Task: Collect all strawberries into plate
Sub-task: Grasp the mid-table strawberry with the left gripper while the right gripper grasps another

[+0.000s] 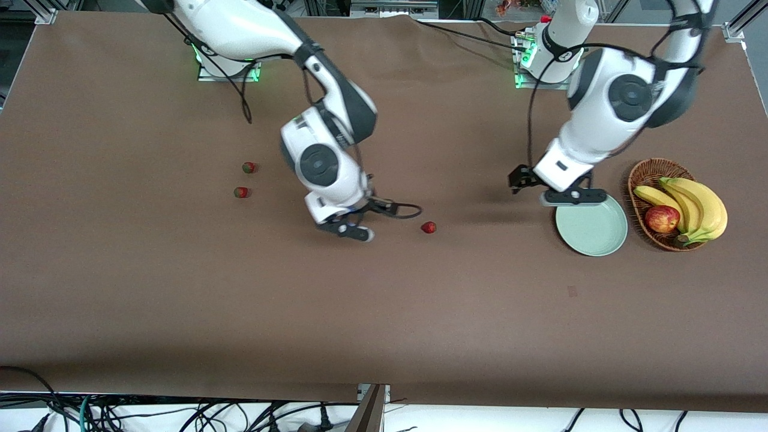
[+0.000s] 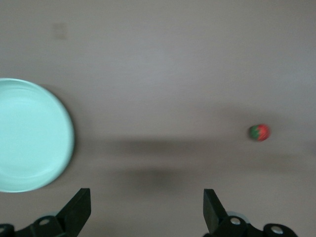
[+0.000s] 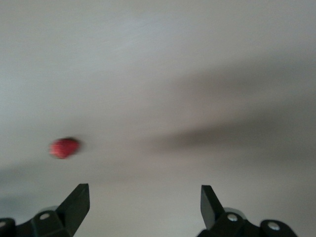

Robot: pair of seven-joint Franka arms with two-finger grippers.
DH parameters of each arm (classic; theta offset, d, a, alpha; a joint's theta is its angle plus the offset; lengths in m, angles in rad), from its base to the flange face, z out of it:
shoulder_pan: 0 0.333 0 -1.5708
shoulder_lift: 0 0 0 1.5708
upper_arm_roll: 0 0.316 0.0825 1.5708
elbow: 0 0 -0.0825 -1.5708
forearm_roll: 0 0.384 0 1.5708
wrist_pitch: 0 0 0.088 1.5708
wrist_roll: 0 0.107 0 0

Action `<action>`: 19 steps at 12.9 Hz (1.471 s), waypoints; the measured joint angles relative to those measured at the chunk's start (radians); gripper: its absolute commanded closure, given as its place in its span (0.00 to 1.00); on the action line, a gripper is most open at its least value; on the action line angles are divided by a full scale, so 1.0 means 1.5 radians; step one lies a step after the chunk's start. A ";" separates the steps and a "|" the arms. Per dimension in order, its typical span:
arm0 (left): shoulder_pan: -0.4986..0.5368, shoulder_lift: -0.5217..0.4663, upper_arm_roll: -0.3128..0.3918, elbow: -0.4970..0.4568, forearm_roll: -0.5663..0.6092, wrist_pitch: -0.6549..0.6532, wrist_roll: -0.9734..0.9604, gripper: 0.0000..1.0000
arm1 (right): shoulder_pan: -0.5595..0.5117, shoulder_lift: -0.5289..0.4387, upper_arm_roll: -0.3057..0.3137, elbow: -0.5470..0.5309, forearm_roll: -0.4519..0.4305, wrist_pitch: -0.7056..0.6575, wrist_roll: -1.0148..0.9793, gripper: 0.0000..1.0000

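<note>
Three strawberries lie on the brown table. One strawberry (image 1: 428, 227) (image 3: 64, 147) (image 2: 259, 132) sits near the middle. My right gripper (image 1: 367, 221) (image 3: 143, 205) hovers open over bare cloth just beside it, on the side toward the right arm's end, with nothing between its fingers. Two more strawberries (image 1: 248, 167) (image 1: 241, 192) lie close together nearer the right arm's end. The mint-green plate (image 1: 591, 225) (image 2: 29, 153) has nothing on it. My left gripper (image 1: 546, 187) (image 2: 146, 207) hangs open and empty over the table, right beside the plate's rim.
A wicker basket (image 1: 645, 171) with bananas (image 1: 696, 201) and a red-yellow apple (image 1: 662, 218) stands beside the plate, toward the left arm's end. A black cable loop (image 1: 411, 211) trails from the right hand near the middle strawberry.
</note>
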 measured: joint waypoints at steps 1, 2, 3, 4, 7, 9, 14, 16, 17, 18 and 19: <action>-0.001 0.017 -0.029 0.000 0.005 0.028 -0.055 0.00 | -0.010 -0.015 -0.033 -0.009 0.000 -0.042 -0.070 0.01; -0.001 0.033 -0.053 0.002 0.025 0.046 -0.108 0.00 | -0.015 -0.029 -0.067 -0.028 0.000 -0.063 -0.130 0.01; -0.002 0.051 -0.078 0.007 0.059 0.058 -0.171 0.00 | -0.017 -0.046 -0.101 -0.060 0.000 -0.070 -0.190 0.01; -0.002 0.070 -0.103 0.019 0.094 0.067 -0.241 0.00 | -0.017 -0.064 -0.134 -0.103 0.000 -0.070 -0.248 0.01; -0.026 0.142 -0.150 0.076 0.209 0.070 -0.443 0.00 | -0.018 -0.131 -0.212 -0.269 0.000 -0.001 -0.388 0.01; -0.064 0.192 -0.151 0.112 0.264 0.070 -0.535 0.00 | -0.019 -0.181 -0.231 -0.409 0.000 0.107 -0.443 0.02; -0.095 0.344 -0.146 0.210 0.353 0.070 -0.591 0.00 | -0.012 -0.244 -0.229 -0.611 0.000 0.274 -0.459 0.13; -0.095 0.396 -0.141 0.238 0.383 0.070 -0.591 0.00 | -0.012 -0.245 -0.229 -0.626 0.000 0.299 -0.471 0.21; -0.095 0.414 -0.139 0.245 0.393 0.071 -0.591 0.00 | -0.012 -0.245 -0.229 -0.632 0.000 0.314 -0.482 0.27; -0.096 0.428 -0.138 0.251 0.397 0.071 -0.591 0.00 | -0.013 -0.243 -0.229 -0.637 0.000 0.327 -0.486 0.33; -0.096 0.438 -0.137 0.259 0.398 0.071 -0.591 0.00 | -0.014 -0.240 -0.229 -0.642 0.000 0.338 -0.488 0.40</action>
